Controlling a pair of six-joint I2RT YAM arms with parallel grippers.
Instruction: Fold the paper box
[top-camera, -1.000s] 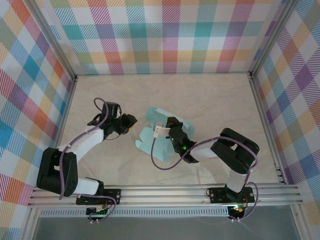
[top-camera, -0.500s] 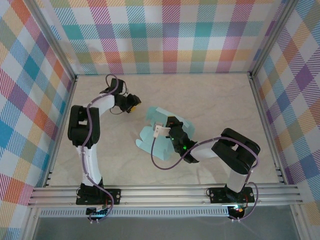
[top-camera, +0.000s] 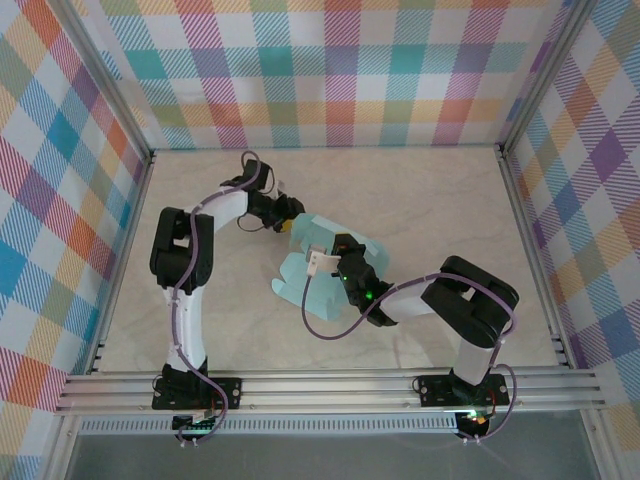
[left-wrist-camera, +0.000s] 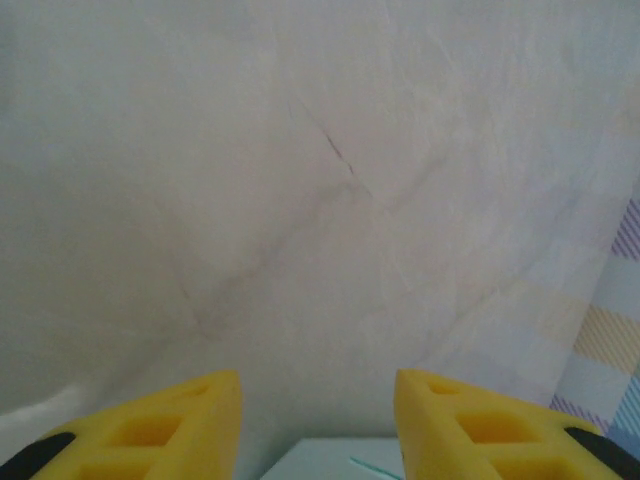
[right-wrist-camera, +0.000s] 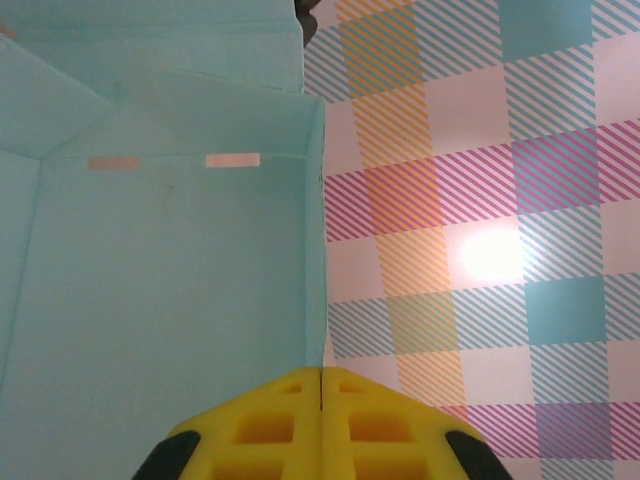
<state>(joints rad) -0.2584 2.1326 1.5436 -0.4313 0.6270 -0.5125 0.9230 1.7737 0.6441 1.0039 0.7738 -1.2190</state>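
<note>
- Two pincers close to one mint sheet on a pale marbled worktop (top-camera: 420, 210), shut in by checked walls (top-camera: 340, 70) on three sides.
- Paper box (top-camera: 308, 292): pale mint card, partly folded, lying a little left of the worktop's middle, flaps spread flat toward the near left, one wall raised.
- Right pincer (top-camera: 325, 262): set over the middle of the card, yellow fingers (right-wrist-camera: 270, 420) pressed flat together; upright card edge running straight into their seam, so seemingly nipped there.
- From the right wrist: inner face of the card on the left, two small pink strips (right-wrist-camera: 233, 160) along a crease; checked wall on the right, with one bright glare spot (right-wrist-camera: 490, 255).
- Left pincer (top-camera: 288, 216): just beside the card's far-left corner, not on it; jaws parted with a clear gap, gripping nothing.
- From the left wrist: bare worktop beyond the parted yellow fingers, a corner of pale card low in the gap.
- In the way: right wrist and a purple cable (top-camera: 318, 331) across the card's right and near parts, hiding them from above.
- Aluminium rail (top-camera: 330, 385) along the near edge, both arm bases on it.
</note>
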